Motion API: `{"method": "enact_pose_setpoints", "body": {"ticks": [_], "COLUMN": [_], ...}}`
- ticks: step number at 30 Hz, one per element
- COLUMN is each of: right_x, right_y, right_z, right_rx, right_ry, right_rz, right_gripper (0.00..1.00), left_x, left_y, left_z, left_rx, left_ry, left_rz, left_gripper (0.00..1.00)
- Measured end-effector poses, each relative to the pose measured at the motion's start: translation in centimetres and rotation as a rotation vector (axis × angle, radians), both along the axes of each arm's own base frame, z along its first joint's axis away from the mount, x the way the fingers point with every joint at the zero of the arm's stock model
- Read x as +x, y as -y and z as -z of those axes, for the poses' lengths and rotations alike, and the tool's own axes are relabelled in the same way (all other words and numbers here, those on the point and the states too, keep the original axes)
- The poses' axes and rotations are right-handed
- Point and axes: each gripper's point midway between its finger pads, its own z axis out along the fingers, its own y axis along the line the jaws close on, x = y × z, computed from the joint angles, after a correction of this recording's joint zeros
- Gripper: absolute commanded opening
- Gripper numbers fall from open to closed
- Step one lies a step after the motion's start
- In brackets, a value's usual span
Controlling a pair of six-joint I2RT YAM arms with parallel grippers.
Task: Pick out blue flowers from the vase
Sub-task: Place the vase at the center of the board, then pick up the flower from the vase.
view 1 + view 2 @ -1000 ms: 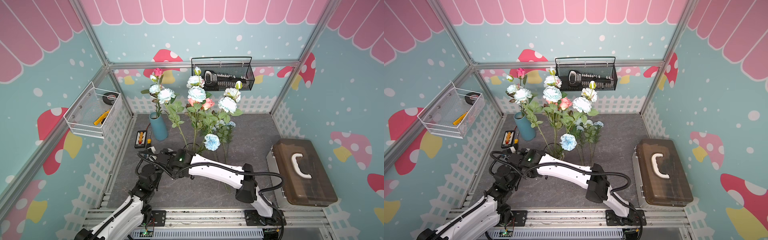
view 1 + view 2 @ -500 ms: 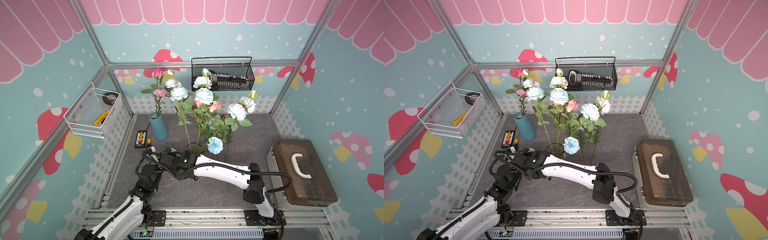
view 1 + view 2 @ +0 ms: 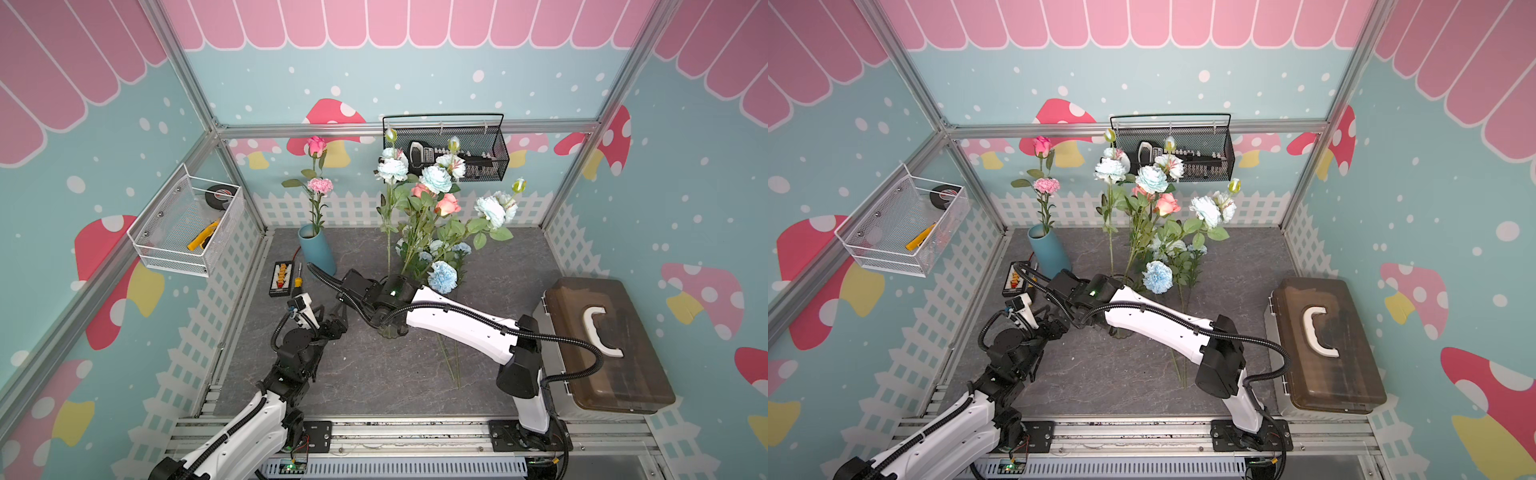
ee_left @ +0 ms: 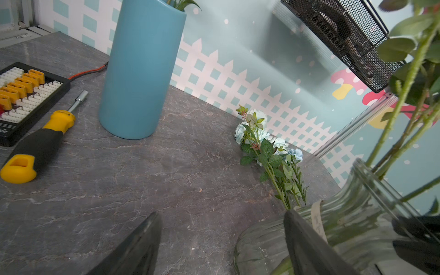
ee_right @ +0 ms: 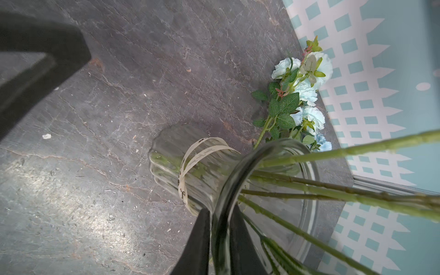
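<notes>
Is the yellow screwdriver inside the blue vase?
No, the yellow screwdriver lies on the table beside the blue vase.

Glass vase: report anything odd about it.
The right gripper straddles the glass vase at its rim, one finger inside and one outside: it grips glass, not a stem. The vase is not tipped. Some blue flowers already lie on the table beside it.

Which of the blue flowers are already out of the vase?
The blue spray lying flat on the table beside the glass vase; the other blue blooms stand in that vase.
</notes>
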Motion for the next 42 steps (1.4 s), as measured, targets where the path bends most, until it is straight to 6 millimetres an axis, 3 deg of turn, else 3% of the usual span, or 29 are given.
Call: {"method": "enact_pose_setpoints", "body": {"ticks": [12,24,30,34,38,42], "right_x": [-0.5,-1.0,-1.0,-1.7,-3.8,-6.2], "right_y": [-1.4,-2.5,-2.9,-2.6,-1.8,-0.3], "right_z": [0.3,-0.1,-3.7,-8.0,-12.7,-14.7], "right_rx": [0.063,0.112,0.2,0.311,0.467,0.59], "right_ry": [-0.06,-0.091,-0.047,0.002,0.048,0.062], "right_rz": [-0.044,-0.08,-0.101,-0.133,-0.197,-0.258], "right_gripper": [0.18,0.38,0.4,0.4,0.4,0.39], "left_x": [0.0,0.1,0.1,0.1,0.1,0.0], "left_y": [-0.1,-0.1,-0.1,-0.1,-0.1,0.0], "left_z": [0.0,0.0,-0.1,-0.1,-0.1,-0.2], "left_rx": [0.0,0.0,-0.001,-0.002,-0.002,-0.004], "left_ry": [0.0,0.001,0.003,0.004,0.005,0.009], "left_rz": [-0.004,-0.004,-0.004,-0.001,0.0,0.003], "left_gripper": [0.81,0.81,0.81,0.81,0.81,0.81]}}
